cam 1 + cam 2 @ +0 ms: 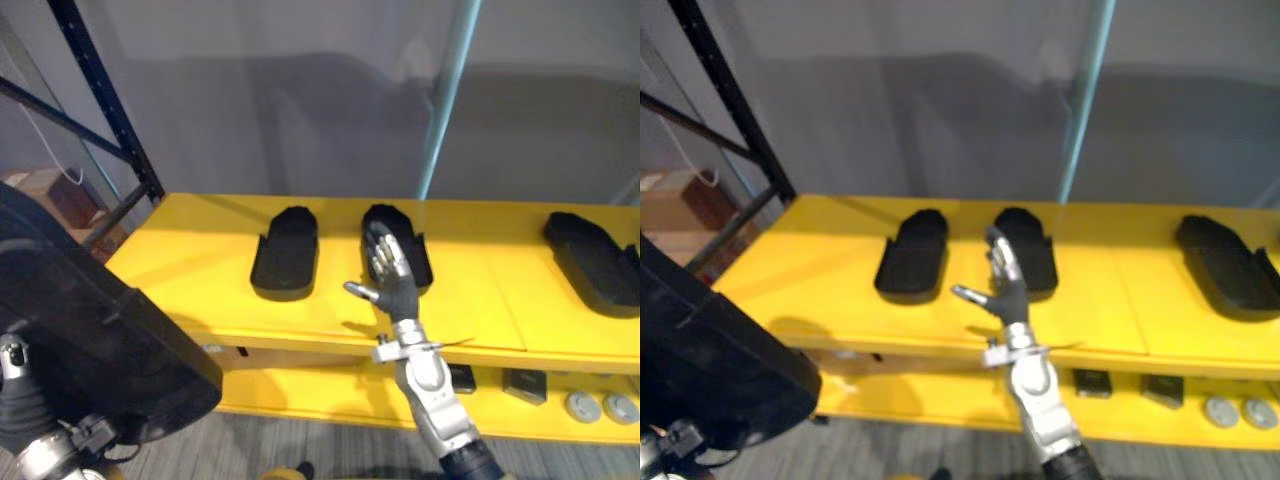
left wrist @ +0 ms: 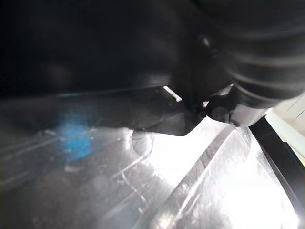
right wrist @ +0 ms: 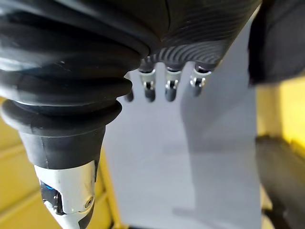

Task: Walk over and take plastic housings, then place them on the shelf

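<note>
A large black plastic housing (image 1: 90, 320) fills the lower left, carried at my left hand (image 2: 257, 52), whose dark cover lies against its glossy underside. Three smaller black housings lie on the yellow shelf (image 1: 200, 260): one left of centre (image 1: 285, 252), one in the middle (image 1: 390, 215), one at the far right (image 1: 595, 262). My right hand (image 1: 390, 270) is raised upright in front of the middle housing, open, with the thumb spread and nothing in it. It hovers near the shelf's front edge.
A black shelf upright (image 1: 105, 100) with diagonal braces stands at the left, and a teal pole (image 1: 445, 100) rises behind the shelf. The lower yellow shelf holds small dark parts (image 1: 525, 385) and round silver pieces (image 1: 600, 405). A cardboard box (image 1: 50, 195) sits at the far left.
</note>
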Motion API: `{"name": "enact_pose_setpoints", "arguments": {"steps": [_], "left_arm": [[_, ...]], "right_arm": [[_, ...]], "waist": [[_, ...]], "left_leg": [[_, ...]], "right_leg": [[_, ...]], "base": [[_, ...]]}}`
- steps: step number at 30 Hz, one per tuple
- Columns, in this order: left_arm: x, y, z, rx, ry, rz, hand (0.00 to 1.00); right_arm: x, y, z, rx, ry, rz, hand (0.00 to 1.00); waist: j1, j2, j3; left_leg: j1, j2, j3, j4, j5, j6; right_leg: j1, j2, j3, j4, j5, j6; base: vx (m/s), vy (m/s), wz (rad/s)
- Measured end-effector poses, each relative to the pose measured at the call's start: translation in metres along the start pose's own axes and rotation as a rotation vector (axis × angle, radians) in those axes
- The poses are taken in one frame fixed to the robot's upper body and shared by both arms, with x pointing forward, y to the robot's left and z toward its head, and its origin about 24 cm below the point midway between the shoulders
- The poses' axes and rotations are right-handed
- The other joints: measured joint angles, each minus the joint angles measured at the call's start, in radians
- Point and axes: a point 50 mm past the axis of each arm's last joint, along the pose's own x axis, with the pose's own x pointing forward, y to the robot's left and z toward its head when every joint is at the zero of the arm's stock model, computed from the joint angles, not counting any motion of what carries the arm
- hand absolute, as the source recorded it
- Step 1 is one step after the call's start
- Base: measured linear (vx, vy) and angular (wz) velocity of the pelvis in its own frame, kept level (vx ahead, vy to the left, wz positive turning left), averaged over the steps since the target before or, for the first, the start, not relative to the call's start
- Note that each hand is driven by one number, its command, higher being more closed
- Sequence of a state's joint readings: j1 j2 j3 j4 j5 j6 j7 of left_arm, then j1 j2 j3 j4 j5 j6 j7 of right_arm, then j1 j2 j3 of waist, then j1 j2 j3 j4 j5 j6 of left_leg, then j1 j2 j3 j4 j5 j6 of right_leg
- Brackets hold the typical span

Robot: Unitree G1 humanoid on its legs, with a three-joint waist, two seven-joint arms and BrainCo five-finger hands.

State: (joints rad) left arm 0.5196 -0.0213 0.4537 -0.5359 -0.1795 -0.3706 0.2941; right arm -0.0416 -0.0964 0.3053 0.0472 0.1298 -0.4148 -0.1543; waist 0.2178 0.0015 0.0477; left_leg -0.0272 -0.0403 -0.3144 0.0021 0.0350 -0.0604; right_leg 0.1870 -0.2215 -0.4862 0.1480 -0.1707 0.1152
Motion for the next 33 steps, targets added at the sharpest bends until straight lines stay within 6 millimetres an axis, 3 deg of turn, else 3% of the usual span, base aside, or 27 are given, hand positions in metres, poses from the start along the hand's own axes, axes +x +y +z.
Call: {"name": "enact_pose_setpoints", "arguments": {"steps": [10,11,14,15,16,17,19,25,31,33], "left_arm": [[-0.007,-0.006,-0.012,-0.035,0.083,0.005,1.00],[-0.008,-0.007,-0.013,-0.041,0.091,0.003,1.00],[-0.009,-0.025,-0.023,-0.092,0.123,-0.067,1.00],[-0.010,-0.031,-0.026,-0.106,0.136,-0.090,1.00],[-0.011,-0.032,-0.026,-0.111,0.139,-0.098,1.00],[-0.011,-0.035,-0.026,-0.120,0.139,-0.105,1.00],[-0.008,-0.035,-0.025,-0.121,0.124,-0.106,1.00],[0.004,-0.041,-0.020,-0.138,0.072,-0.121,1.00],[0.005,-0.037,-0.020,-0.129,0.066,-0.100,1.00],[0.005,-0.036,-0.018,-0.130,0.059,-0.103,1.00]], "right_arm": [[0.001,-0.012,0.002,-0.010,-0.009,-0.046,0.00],[0.001,-0.015,0.002,-0.013,-0.010,-0.060,0.00],[-0.008,-0.034,0.004,-0.053,-0.003,-0.121,0.00],[-0.011,-0.042,0.005,-0.070,-0.002,-0.148,0.00],[-0.013,-0.045,0.005,-0.076,0.001,-0.157,0.00],[-0.013,-0.049,0.005,-0.088,0.001,-0.173,0.00],[-0.012,-0.051,0.005,-0.092,-0.003,-0.189,0.00],[-0.011,-0.051,0.009,-0.104,-0.035,-0.200,0.00],[-0.009,-0.053,0.013,-0.109,-0.062,-0.198,0.00],[-0.010,-0.052,0.013,-0.109,-0.063,-0.202,0.00]], "waist": [[-0.014,-0.006,0.025],[-0.027,-0.004,0.040],[-0.074,0.001,0.052],[-0.082,0.013,0.054],[-0.087,0.015,0.055],[-0.094,0.030,0.060],[-0.090,0.033,0.082],[-0.093,0.005,0.107],[-0.092,0.027,0.112],[-0.096,0.029,0.113]], "left_leg": [[0.007,0.002,0.035,0.007,-0.007,0.008],[0.002,0.023,0.154,0.019,-0.038,0.062],[-0.041,0.113,0.473,0.094,-0.040,0.070],[-0.055,0.134,0.556,0.113,-0.031,0.065],[-0.065,0.135,0.575,0.113,-0.015,0.061],[-0.073,0.123,0.569,0.108,0.008,0.037],[-0.081,0.109,0.566,0.107,0.018,0.033],[-0.071,0.098,0.570,0.104,0.020,0.031],[-0.047,0.091,0.515,0.072,0.016,-0.012],[-0.046,0.092,0.513,0.061,0.027,-0.010]], "right_leg": [[-0.006,-0.006,0.017,0.011,0.000,0.000],[0.021,-0.012,-0.015,0.003,0.009,0.016],[0.090,-0.024,-0.145,-0.001,0.014,0.023],[0.100,-0.031,-0.175,0.000,0.017,0.027],[0.100,-0.033,-0.184,0.000,0.017,0.028],[0.098,-0.041,-0.193,0.001,0.017,0.028],[0.094,-0.053,-0.191,-0.001,0.019,0.029],[0.091,-0.058,-0.135,-0.006,0.022,0.026],[0.058,-0.047,-0.029,-0.053,0.008,0.008],[0.049,-0.042,-0.016,-0.066,0.018,0.025]], "base": [[0.00,0.003,-0.05],[0.02,-0.026,0.62],[0.01,0.010,1.22],[0.02,0.075,1.03],[0.02,0.146,0.92],[0.02,0.175,0.60],[0.02,0.137,0.31],[0.01,0.022,-0.03],[-0.02,-0.018,-0.34],[-0.01,-0.006,-0.23]]}}
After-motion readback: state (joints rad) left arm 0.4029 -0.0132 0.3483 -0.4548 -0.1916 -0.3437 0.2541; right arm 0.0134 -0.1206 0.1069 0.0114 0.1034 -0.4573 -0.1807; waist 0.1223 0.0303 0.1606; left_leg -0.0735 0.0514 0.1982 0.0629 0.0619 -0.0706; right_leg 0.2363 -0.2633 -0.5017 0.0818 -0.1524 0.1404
